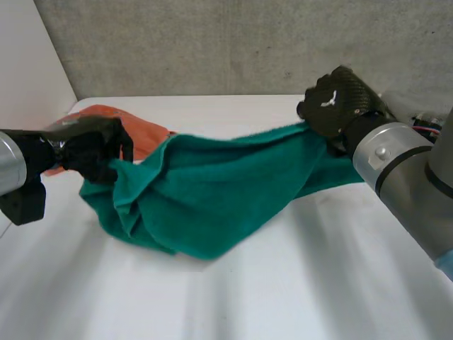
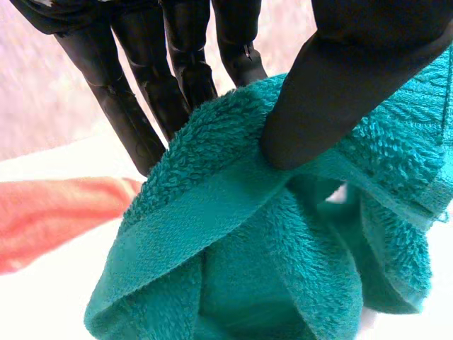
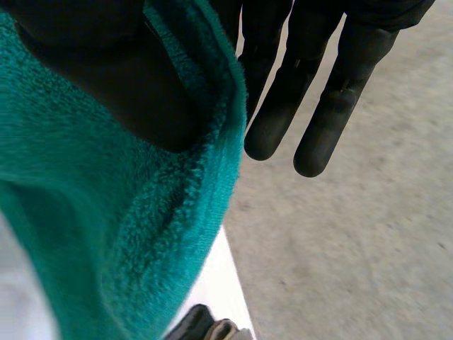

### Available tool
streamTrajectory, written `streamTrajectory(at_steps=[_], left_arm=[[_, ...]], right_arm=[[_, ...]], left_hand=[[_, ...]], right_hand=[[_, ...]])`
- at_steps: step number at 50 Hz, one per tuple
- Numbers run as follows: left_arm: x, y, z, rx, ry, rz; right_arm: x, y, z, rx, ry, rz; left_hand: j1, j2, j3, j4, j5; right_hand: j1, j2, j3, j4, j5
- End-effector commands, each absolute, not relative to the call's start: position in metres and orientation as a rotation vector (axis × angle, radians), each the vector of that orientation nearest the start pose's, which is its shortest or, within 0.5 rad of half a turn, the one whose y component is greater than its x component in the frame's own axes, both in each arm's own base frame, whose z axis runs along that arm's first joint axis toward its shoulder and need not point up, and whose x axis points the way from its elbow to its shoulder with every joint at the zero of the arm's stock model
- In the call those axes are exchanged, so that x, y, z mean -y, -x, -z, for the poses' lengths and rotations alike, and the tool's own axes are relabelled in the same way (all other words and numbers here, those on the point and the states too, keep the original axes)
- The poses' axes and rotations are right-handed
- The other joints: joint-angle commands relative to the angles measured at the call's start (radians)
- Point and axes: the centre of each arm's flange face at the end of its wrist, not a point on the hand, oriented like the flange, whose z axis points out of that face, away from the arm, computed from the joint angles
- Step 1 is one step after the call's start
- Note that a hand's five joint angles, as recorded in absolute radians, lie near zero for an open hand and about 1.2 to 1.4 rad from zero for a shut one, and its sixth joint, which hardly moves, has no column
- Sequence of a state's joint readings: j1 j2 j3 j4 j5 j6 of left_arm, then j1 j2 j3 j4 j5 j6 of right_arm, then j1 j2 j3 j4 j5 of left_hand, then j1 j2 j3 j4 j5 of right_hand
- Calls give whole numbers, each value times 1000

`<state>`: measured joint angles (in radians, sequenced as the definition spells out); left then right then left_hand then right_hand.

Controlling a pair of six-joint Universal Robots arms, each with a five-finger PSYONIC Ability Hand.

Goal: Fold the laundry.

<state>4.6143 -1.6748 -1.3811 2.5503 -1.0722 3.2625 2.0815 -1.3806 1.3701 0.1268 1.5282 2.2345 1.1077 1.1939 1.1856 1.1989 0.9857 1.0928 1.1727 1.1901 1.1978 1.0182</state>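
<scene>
- Head view: the white table has its whole near half bare, with open room in front of the cloth. Its far edge meets a grey wall.
- The green towel is strung between the two hands. It is high at its right end and sags into bunched folds towards the left. I cannot tell whether the lowest fold touches the table.
- An orange cloth lies flat just behind the towel's left end.
- The left hand reaches in from the side, fingers curled down onto the towel's left end.
- The right hand is raised near the table's far edge, its back towards the camera, gripping the towel's right end. A small white mark on its back is too small to read.
- Left wrist view: the left hand's thumb presses the towel's flat hemmed edge against its fingers, so this hand is pinching the towel. The loose folds hang below the pinch. The orange cloth lies on the table beside them.
- Right wrist view: the right hand's thumb lies over the towel's edge and clamps it against the hand. Two straight fingers stand free just beside that edge. The table's edge shows under the hanging cloth.
</scene>
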Motion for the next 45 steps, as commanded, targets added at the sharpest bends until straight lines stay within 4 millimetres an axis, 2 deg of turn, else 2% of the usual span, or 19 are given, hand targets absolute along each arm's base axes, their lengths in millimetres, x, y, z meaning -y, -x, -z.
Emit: streamTrajectory(at_steps=[1,6,9,12,13,14,15,16,17,20,23,26,31,38,39,41,42,43,45], left_arm=[[280,203,-261,-3008,-827,1566],[304,226,-236,-2943,-950,1512],[326,237,-244,-2799,-992,1636],[348,242,-271,-2598,-963,1860],[362,246,-296,-2427,-911,2055],[368,247,-310,-2339,-875,2153],[373,247,-324,-2241,-829,2259],[377,247,-349,-2072,-751,2430],[378,247,-361,-1993,-716,2508],[379,247,-394,-1724,-587,2775],[375,247,-399,-1666,-562,2858],[375,244,-383,-1745,-585,2825],[375,243,-340,-1950,-639,2686],[371,244,-272,-2208,-721,2452],[367,243,-251,-2277,-757,2366],[362,241,-229,-2343,-800,2268],[356,238,-208,-2396,-836,2165],[352,236,-198,-2416,-856,2113],[346,231,-180,-2449,-900,2011]], right_arm=[[230,-290,-261,-1954,1899,1974],[253,-313,-224,-1954,1911,1989],[278,-324,-223,-1964,1816,2156],[315,-335,-247,-1916,1564,2514],[324,-336,-259,-1882,1471,2621],[336,-337,-285,-1776,1278,2815],[341,-337,-297,-1699,1175,2904],[343,-337,-307,-1636,1102,2963],[343,-337,-334,-1453,934,3086],[338,-332,-366,-1187,735,3193],[326,-332,-379,-1017,691,3167],[316,-336,-370,-1033,781,3081],[311,-340,-336,-1184,945,2940],[305,-350,-261,-1472,1226,2622],[303,-350,-241,-1552,1282,2539],[298,-350,-219,-1633,1349,2440],[294,-349,-209,-1673,1380,2386],[287,-348,-188,-1747,1435,2281],[279,-345,-169,-1815,1496,2177]], left_hand=[[289,202,211,197,236],[289,202,211,197,236],[289,202,211,197,236],[289,202,211,197,236],[289,202,211,197,236],[289,202,211,197,236],[289,202,211,197,236],[289,202,211,197,236],[289,202,211,197,236],[289,202,211,197,236],[289,202,211,197,236],[289,202,211,197,236],[289,202,211,197,236],[289,202,211,197,236],[289,202,211,197,236],[289,202,211,197,236],[289,202,211,197,236],[289,202,211,197,236],[289,202,211,197,236]], right_hand=[[304,224,206,198,204],[304,224,206,198,204],[304,224,206,198,204],[304,224,206,198,204],[304,224,206,198,204],[304,224,206,198,204],[304,224,206,198,204],[304,224,206,198,204],[304,224,206,198,204],[304,224,206,198,204],[304,224,206,198,204],[304,224,206,198,204],[304,224,206,198,204],[304,224,206,198,204],[304,224,206,198,204],[304,224,206,198,204],[304,224,206,198,204],[304,224,206,198,204],[304,224,206,198,204]])
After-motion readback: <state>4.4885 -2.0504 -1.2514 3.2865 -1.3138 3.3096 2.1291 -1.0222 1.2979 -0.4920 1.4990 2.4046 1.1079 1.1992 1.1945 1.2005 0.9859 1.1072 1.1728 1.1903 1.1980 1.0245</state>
